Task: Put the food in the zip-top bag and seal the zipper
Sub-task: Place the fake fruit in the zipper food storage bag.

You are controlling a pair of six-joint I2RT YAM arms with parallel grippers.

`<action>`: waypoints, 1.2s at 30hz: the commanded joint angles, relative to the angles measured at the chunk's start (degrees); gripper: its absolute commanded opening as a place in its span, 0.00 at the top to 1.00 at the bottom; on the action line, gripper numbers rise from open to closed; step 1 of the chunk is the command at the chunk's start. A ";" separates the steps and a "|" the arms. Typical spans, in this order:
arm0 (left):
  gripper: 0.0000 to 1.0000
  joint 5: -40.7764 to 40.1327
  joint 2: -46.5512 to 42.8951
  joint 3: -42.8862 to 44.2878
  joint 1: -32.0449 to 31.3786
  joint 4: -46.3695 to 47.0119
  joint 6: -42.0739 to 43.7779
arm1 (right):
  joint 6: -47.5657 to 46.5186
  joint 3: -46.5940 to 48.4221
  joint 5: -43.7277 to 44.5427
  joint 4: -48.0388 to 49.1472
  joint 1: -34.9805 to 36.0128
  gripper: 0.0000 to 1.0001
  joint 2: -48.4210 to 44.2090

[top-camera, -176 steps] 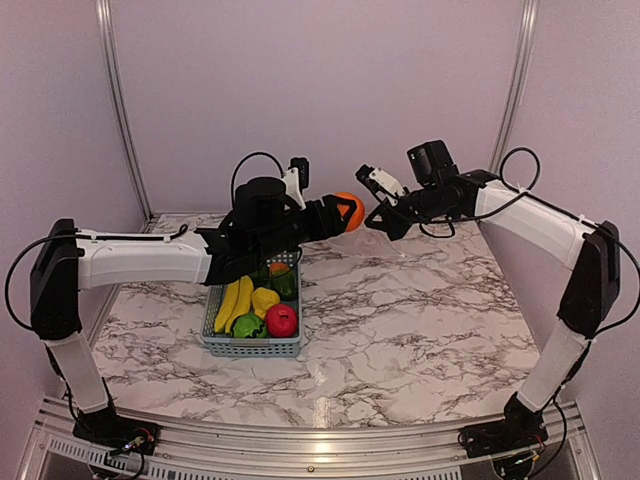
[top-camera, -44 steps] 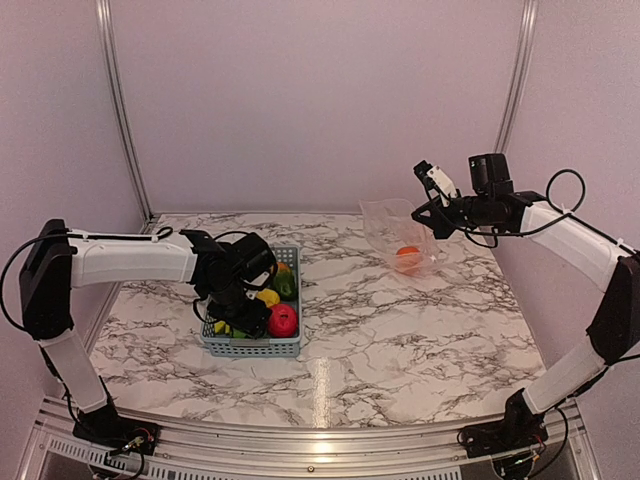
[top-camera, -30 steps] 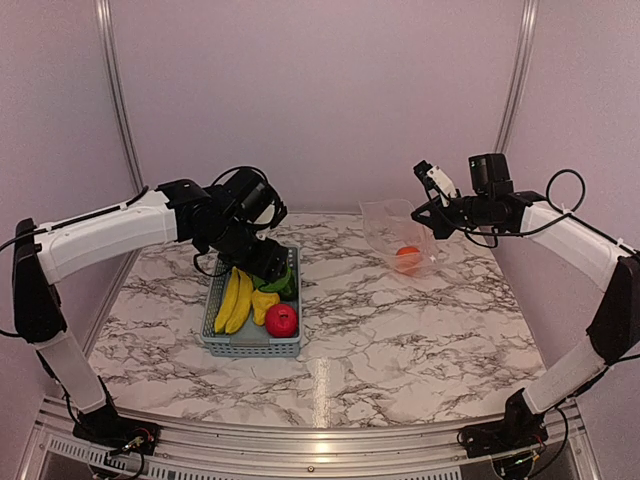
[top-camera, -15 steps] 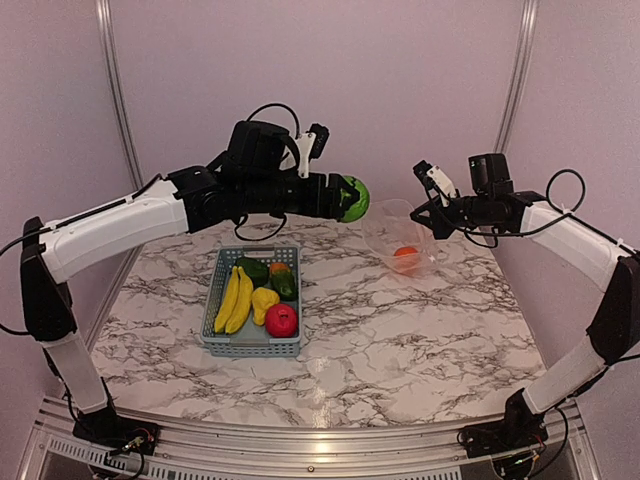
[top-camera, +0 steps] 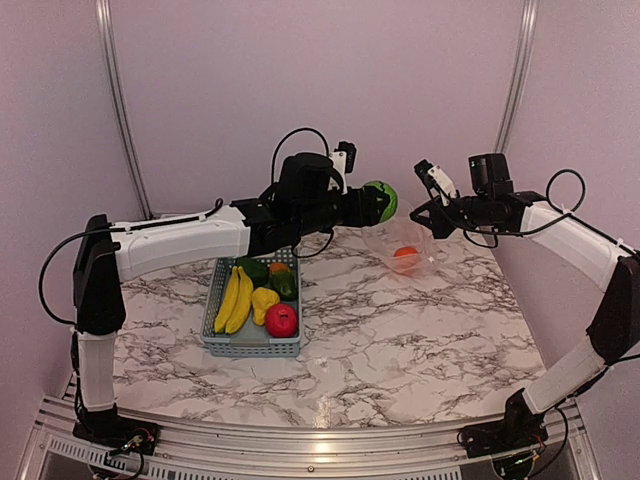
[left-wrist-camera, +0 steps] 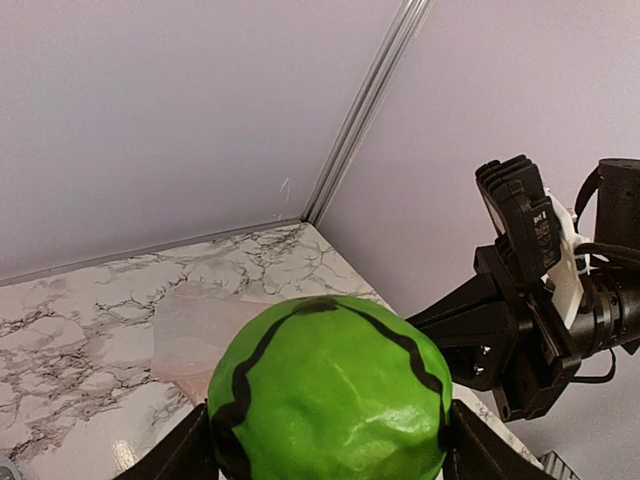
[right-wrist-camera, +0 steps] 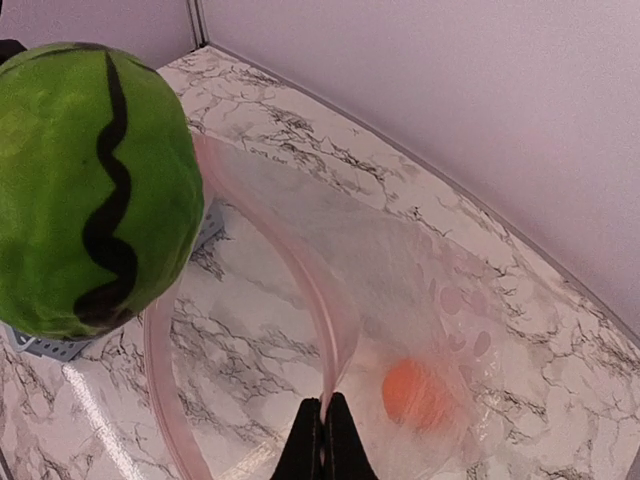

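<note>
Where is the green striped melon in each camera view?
Top external: melon upper centre, held by the left pincer.
Left wrist: melon bottom centre, filling the foreground.
Right wrist: melon upper left.
Shared landmark: the zip-top bag, visible in all three.

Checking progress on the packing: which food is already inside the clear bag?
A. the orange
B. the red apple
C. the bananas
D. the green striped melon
A: the orange lies in the zip-top bag; the green striped melon is held in the left gripper above the table, and the red apple and bananas sit in the basket.
</note>
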 commanded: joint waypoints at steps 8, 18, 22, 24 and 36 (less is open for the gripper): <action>0.52 -11.20 6.91 8.38 -2.60 -3.11 -2.03 | 4.49 1.64 -2.82 1.17 0.56 1.00 -2.73; 0.48 -15.34 10.67 12.28 -3.23 -7.48 -3.42 | 5.72 1.64 -4.75 1.45 0.56 1.00 -4.33; 0.29 -16.82 12.98 17.18 -3.23 -11.31 -2.94 | 5.63 1.47 -5.47 1.36 0.56 1.00 -4.40; 0.19 -17.05 14.11 20.25 -3.23 -12.76 -2.55 | 5.51 1.47 -5.39 1.36 0.56 1.00 -4.18; 0.05 -12.63 9.88 22.54 -3.14 -14.35 0.90 | 5.98 5.73 -5.63 -1.54 -0.49 1.00 1.06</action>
